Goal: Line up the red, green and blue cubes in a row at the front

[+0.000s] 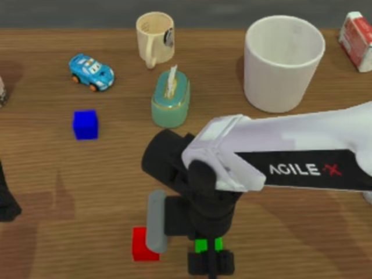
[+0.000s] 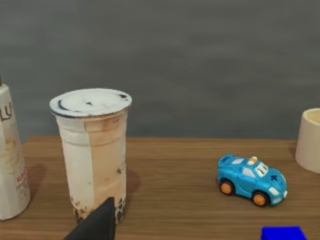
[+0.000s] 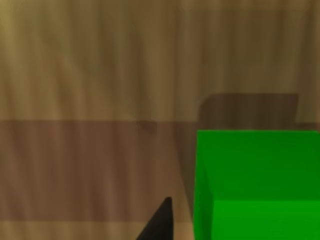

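Observation:
My right arm reaches across to the table's front middle, with its gripper (image 1: 210, 252) pointing down over the green cube (image 1: 201, 244). In the right wrist view the green cube (image 3: 257, 185) rests on the wood. One dark finger (image 3: 159, 225) stands beside it with a narrow gap, so the gripper is open around it. The red cube (image 1: 141, 244) sits at the front, just left of the green one. Farther back on the left lies the blue cube (image 1: 85, 124), whose top (image 2: 282, 233) shows in the left wrist view. My left gripper (image 1: 6, 203) is parked at the left edge, open.
At the back stand a light-blue toy car (image 1: 91, 72), a cream mug (image 1: 154, 38), a green tissue box (image 1: 171, 99), a big white cup (image 1: 283, 63) and a red-white carton (image 1: 356, 39). A lidded drink cup (image 2: 92, 150) and a white bottle (image 2: 10, 155) stand far left.

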`<state>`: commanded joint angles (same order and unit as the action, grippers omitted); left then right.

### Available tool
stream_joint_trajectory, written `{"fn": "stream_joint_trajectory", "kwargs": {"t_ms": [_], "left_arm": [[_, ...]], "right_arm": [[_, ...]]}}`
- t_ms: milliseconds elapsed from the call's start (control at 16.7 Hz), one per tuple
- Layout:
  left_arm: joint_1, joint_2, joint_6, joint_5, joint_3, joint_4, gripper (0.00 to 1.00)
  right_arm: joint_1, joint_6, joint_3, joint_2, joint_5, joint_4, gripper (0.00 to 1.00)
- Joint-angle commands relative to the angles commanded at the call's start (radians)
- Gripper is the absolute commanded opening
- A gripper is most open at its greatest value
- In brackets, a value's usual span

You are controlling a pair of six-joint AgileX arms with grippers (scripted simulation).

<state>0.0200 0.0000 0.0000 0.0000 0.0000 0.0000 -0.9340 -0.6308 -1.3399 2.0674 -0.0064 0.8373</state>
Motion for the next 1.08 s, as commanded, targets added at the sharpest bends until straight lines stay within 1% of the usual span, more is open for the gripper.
{"fn": "stream_joint_trajectory", "kwargs": {"t_ms": [60,120,720,1080], "left_arm": [[0.0,0.0,0.0,0.0,0.0,0.0,1.0],[0.0,0.0,0.0,0.0,0.0,0.0,1.0],[0.0,0.0,0.0,0.0,0.0,0.0,1.0],[0.0,0.0,0.0,0.0,0.0,0.0,1.0]], "right_arm": [[0.0,0.0,0.0,0.0,0.0,0.0,0.98],[0.0,0.0,0.0,0.0,0.0,0.0,1.0],[-0.002,-0.003,-0.015,-0.006,0.0,0.018,1.0],[-0.005,-0.004,-0.137,-0.081,-0.001,0.226,1.0]]}}
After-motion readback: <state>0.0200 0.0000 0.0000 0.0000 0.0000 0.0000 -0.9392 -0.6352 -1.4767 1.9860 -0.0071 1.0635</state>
